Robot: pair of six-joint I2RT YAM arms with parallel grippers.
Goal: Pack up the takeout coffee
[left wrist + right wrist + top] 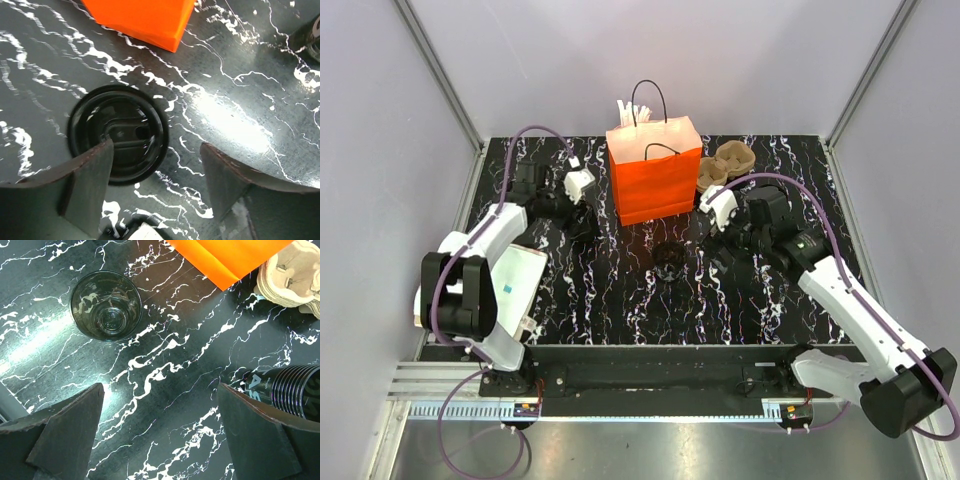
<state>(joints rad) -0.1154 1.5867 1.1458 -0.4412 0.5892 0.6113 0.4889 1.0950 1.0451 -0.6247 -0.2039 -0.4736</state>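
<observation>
Two grippers hang low over the black, white-veined marble-pattern desk, both released and clasping nothing. The left gripper has its jaws apart above a flat round black plastic lid with a sip hole. The lid lies on the desk partly under one finger and is not clamped between the two. The right gripper is spread wide over bare desk. The takeout coffee, a small round clear disposable cup, stands upright with its mouth uncovered near the middle of the desk. It is on the near side of the tall orange paper bag with black cord handles, apart from both grippers and closer to the right one. Brown moulded-pulp cup carriers sit just right of the bag at the far side. One ribbed stack of black cups shows just beside one finger of the right gripper; whether it stands or lies is unclear.
</observation>
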